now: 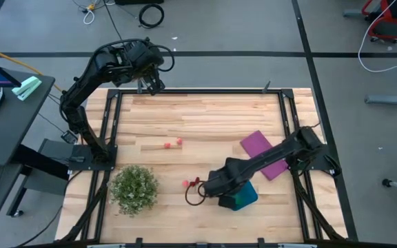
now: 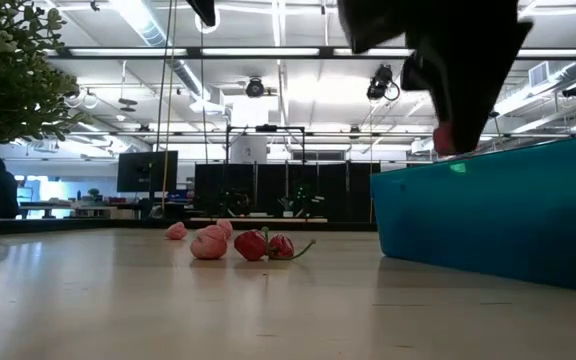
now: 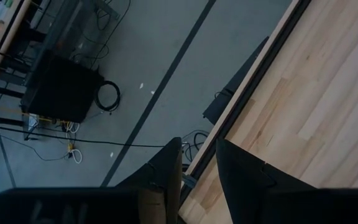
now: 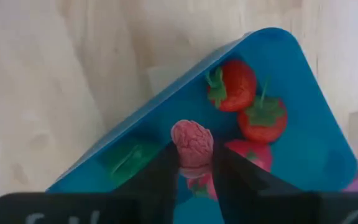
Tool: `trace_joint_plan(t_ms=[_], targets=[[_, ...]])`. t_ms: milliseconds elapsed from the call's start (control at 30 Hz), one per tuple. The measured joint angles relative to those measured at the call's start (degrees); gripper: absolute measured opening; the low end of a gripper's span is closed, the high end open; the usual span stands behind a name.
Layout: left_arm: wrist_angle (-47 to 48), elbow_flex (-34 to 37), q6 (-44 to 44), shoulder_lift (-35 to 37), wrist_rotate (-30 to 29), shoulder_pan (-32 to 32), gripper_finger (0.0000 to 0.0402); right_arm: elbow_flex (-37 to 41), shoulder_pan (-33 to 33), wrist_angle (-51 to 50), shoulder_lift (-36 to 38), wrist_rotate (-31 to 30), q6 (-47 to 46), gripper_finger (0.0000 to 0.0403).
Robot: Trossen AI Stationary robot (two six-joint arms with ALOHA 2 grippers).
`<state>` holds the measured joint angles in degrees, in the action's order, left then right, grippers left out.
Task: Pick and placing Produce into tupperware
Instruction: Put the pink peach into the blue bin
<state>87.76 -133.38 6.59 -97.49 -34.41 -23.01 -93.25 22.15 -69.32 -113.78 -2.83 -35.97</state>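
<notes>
- Two arms on the table (image 1: 205, 124), only the right one busy.
- Right gripper (image 4: 194, 163) sits right over the teal tub (image 4: 303, 118), fingers (image 4: 161, 171) pinching a pink bumpy berry (image 4: 192, 143) between the tips, held above the tub's inside.
- Inside the tub so far: two red strawberries (image 4: 232, 85) with green tops, side by side near one wall, another reddish piece (image 4: 253, 154) half hidden behind the fingers, and a green piece (image 4: 129, 158) over by the other end.
- From above, the tub (image 1: 243, 198) is near the front edge, right of center, mostly under the right arm (image 1: 267, 160).
- Purple mat (image 1: 262, 150) lies just behind it, partly under that same arm.
- Loose produce on the table: two small red bits (image 1: 173, 144) about mid-table, and a red one (image 1: 187, 182) just left of the right arm's wrist.
- Low view shows that bunch as pinkish (image 2: 208, 243) and red (image 2: 251, 245) pieces bunched together, with the tub wall (image 2: 488, 215) off to the right.
- Bushy green plant (image 1: 134, 188) sits at the front left, well apart from the tub.
- Left gripper (image 3: 197, 167) is parked up over the back left table edge, jaws only a narrow gap apart, holding nothing.
</notes>
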Motion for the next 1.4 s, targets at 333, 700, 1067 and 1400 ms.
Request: trace_joint_plan(t_ms=[333,700,1067,1400], targets=[[0.0,0.0,0.1,0.0,0.0,0.0,0.0107,0.0,-1.6,0.1,-6.7,0.0,1.5,0.0159],[0.0,0.0,0.0,0.0,0.0,0.0,0.0107,0.0,-3.6,0.1,-0.3,-0.3,0.2,0.0193],[2.2,1.1,-0.1,0.1,23.7,1.0,0.0107,0.0,-2.0,3.7,14.9,-13.6,-4.5,0.0174],[1.1,19.3,0.1,0.1,25.7,6.4,0.0107,0.0,0.7,4.4,18.6,-38.1,-4.4,0.0163]])
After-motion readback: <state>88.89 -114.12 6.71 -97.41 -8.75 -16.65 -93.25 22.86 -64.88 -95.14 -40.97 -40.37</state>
